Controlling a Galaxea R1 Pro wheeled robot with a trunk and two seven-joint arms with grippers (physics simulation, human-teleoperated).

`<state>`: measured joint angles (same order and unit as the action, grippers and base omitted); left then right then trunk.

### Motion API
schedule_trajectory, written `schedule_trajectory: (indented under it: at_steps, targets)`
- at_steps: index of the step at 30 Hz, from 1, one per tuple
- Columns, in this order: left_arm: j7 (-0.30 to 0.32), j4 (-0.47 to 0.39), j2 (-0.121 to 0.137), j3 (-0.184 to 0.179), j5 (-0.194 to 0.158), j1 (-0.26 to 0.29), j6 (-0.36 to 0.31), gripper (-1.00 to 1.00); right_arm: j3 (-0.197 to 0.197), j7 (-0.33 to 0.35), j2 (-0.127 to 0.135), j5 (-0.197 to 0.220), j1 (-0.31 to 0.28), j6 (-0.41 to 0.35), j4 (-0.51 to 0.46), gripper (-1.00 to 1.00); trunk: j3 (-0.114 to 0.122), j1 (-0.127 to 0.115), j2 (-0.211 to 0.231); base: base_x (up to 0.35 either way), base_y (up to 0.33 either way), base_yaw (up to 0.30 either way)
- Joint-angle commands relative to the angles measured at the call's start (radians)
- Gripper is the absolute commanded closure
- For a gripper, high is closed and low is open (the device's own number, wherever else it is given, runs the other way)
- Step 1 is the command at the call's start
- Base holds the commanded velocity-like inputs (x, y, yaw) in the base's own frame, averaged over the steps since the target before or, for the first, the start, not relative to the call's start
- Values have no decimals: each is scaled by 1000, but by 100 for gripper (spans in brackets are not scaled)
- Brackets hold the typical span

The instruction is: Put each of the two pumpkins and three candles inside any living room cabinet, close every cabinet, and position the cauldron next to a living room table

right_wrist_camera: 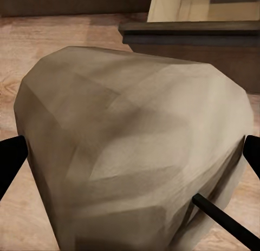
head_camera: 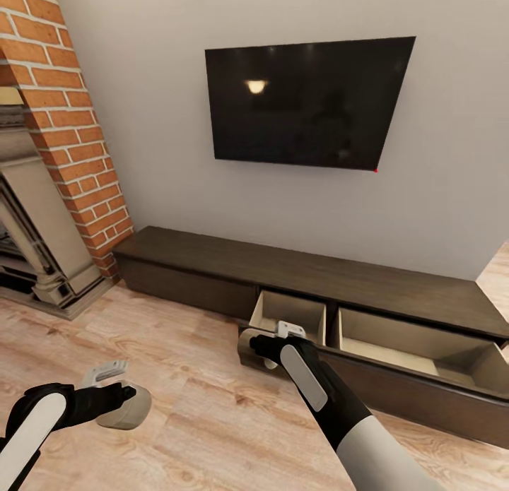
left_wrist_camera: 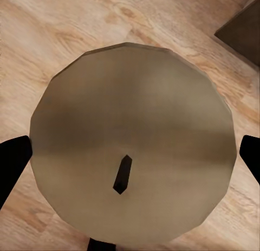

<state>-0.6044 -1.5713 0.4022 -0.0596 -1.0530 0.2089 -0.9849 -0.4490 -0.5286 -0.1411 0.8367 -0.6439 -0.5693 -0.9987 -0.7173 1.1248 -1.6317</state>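
Right gripper [head_camera: 272, 351] clamped on a candle [head_camera: 249, 346], poised at the cabinet's [head_camera: 304, 265] open drawer [head_camera: 286, 314], ready for dropping in. Left gripper [head_camera: 113, 395] clamped on another candle [head_camera: 131, 410], held low over the floor [head_camera: 177, 378], awaiting its turn.

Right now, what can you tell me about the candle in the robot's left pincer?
The candle is a short, stubby grey-beige cylinder with a faceted edge and a small dark wick on its flat top. It looks waxy and matte. The left pincer holds it by its sides above the wooden floor, left of the open cabinet.
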Motion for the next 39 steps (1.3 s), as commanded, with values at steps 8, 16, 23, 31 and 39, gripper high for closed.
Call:
schedule_trajectory:
  at_steps: [8,16,23,31,39]
  targets:
    - [-12,-2,-2,-3,-9,1,-1,100,-1,-10,0,10,0,-3,-1,100,24,-31,56,0,0,0]
    - [-12,-1,-5,-3,-9,1,-1,100,0,-10,1,10,0,-2,0,100,49,-61,112,0,0,-6]
    - [-12,-2,-6,-6,-9,0,-1,100,0,-10,1,10,-1,-2,0,100,71,-88,161,0,0,-211]
    - [-12,-3,-6,-5,-9,1,-1,100,0,-10,3,12,-1,-3,0,100,99,-119,217,0,0,-273]
    - [-12,-3,-6,-6,-9,0,-1,100,1,-10,3,44,-1,-2,0,100,128,-150,273,0,0,-277]
